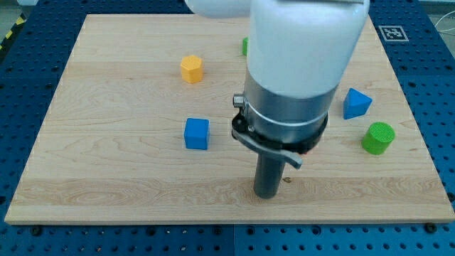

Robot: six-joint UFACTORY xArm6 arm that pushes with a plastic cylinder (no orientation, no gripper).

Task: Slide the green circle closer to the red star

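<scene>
The green circle [377,138], a short green cylinder, stands near the board's right edge. No red star shows; the arm's white and grey body [298,64] covers the middle of the board and may hide it. My tip [267,195] rests on the board near the view's bottom centre, well to the left of the green circle and to the right of and below the blue cube [197,134].
A blue triangular block [356,104] lies just above and left of the green circle. A yellow hexagonal block [191,69] sits at the upper left centre. A second green block [244,47] peeks out beside the arm. The wooden board [106,163] lies on a blue perforated table.
</scene>
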